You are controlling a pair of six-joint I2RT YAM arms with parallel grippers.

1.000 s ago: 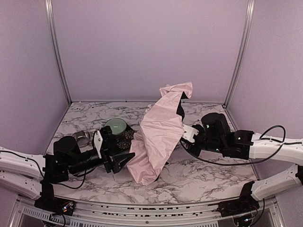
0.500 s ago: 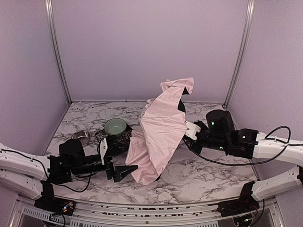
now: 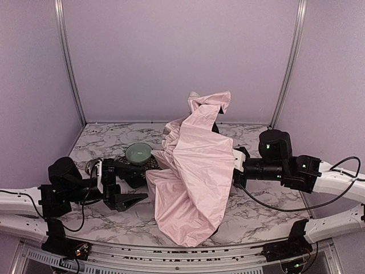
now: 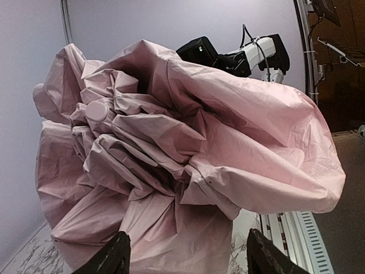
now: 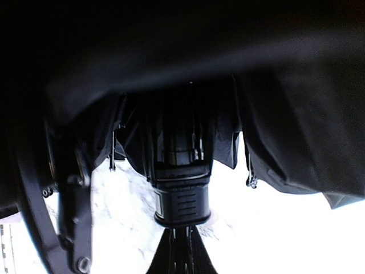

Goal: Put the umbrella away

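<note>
Lavender walls on three sides; below them a white table (image 3: 251, 214) veined like marble. At mid-table, a pale pink folding umbrella (image 3: 197, 171), half collapsed, crumpled canopy standing tall, one peak of fabric raised toward the back wall, lower hem drooping close to the table's near edge. From the left wrist view, bunched folds gathered round a small round pink cap (image 4: 98, 111).

On the umbrella's right side, the right gripper (image 3: 236, 162), reaching in under the canopy. From its wrist view, black lining overhead, thin metal ribs hanging down, and jaws closed tight on the dark shaft just below a ribbed black collar (image 5: 181, 197).

Toward the table's left edge, the left gripper (image 3: 128, 184), pointing at the canopy, jaws spread wide, nothing between them, tips just beside the fabric; contact impossible to tell.

Behind that gripper, a pale green bowl (image 3: 139, 152), just beside the canopy's left folds. Further left, a small metal cup (image 3: 91, 167), partly hidden by the left arm.
</note>
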